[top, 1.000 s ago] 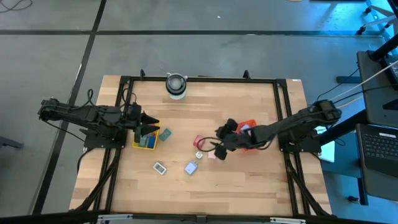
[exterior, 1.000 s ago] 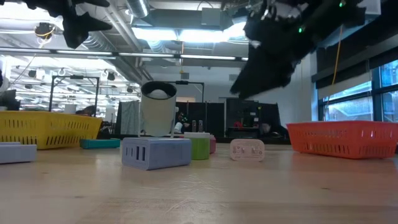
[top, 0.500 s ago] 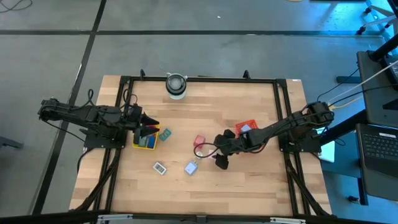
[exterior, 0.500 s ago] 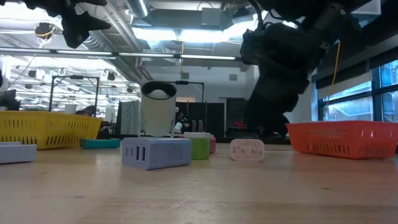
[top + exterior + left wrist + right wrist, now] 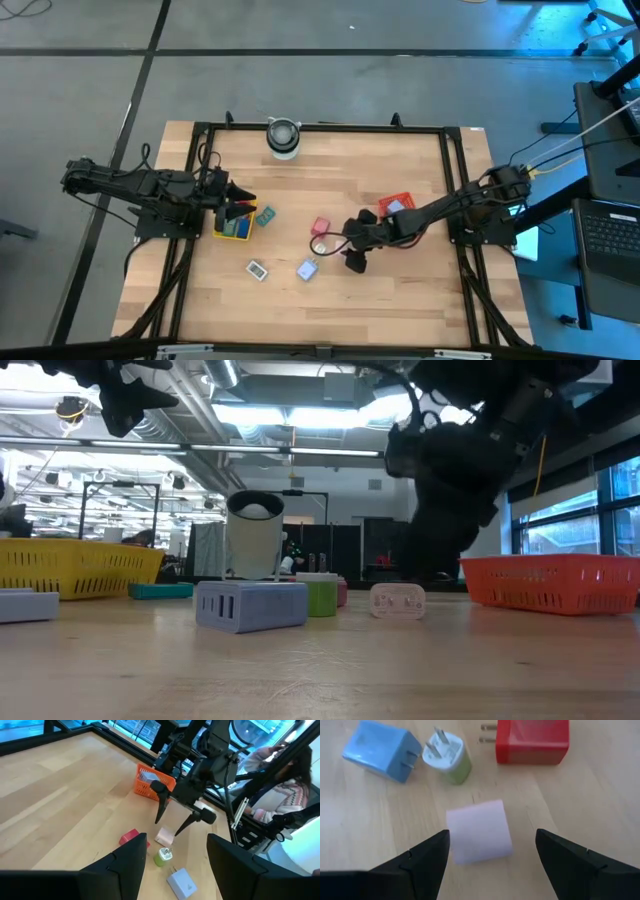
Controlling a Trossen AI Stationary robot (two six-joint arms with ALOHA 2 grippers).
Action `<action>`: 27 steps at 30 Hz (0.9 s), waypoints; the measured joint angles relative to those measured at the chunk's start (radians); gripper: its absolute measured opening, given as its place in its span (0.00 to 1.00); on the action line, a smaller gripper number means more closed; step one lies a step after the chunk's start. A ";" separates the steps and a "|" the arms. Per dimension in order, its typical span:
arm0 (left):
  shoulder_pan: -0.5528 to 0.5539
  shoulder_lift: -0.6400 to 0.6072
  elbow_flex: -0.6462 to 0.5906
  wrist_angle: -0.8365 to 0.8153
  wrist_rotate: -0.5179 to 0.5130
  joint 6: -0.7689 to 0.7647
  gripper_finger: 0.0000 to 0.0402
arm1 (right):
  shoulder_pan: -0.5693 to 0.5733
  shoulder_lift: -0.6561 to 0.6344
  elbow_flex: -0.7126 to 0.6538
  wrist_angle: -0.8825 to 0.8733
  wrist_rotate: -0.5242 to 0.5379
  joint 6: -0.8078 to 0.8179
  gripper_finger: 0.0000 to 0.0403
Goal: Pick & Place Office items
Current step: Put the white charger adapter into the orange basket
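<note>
Because the pink block (image 5: 479,832) sits right between the right pincer's (image 5: 492,855) spread fingers, I think it should drop straight down and squeeze gently. It holds nothing now. The green plug (image 5: 447,757) and red block (image 5: 532,741) lie just past it. The left pincer (image 5: 238,206) waits, spread and empty, over the yellow tray (image 5: 234,231).

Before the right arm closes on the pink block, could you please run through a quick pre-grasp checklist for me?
1. Right gripper open: ok, fingers spread wide.
2. Pink block between the fingers: ok, it sits centred in the right wrist view.
3. Neighbours clear: ok, green plug, red block and blue plug lie apart from it.
4. Fingers down at block height: cannot tell.
5. Orange-red tray reachable: ok, beside the right arm.
6. Left gripper out of the way: ok, over the yellow tray.
</note>
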 joint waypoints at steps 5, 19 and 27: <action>0.000 0.000 0.000 0.000 -0.001 0.000 0.51 | 0.000 0.019 0.000 0.008 -0.012 0.000 0.74; 0.000 0.000 0.000 0.000 0.006 0.000 0.51 | 0.001 0.028 0.000 0.023 -0.013 0.016 0.74; 0.000 0.000 0.000 0.000 0.014 0.000 0.51 | 0.002 0.048 -0.001 0.035 -0.024 0.027 0.74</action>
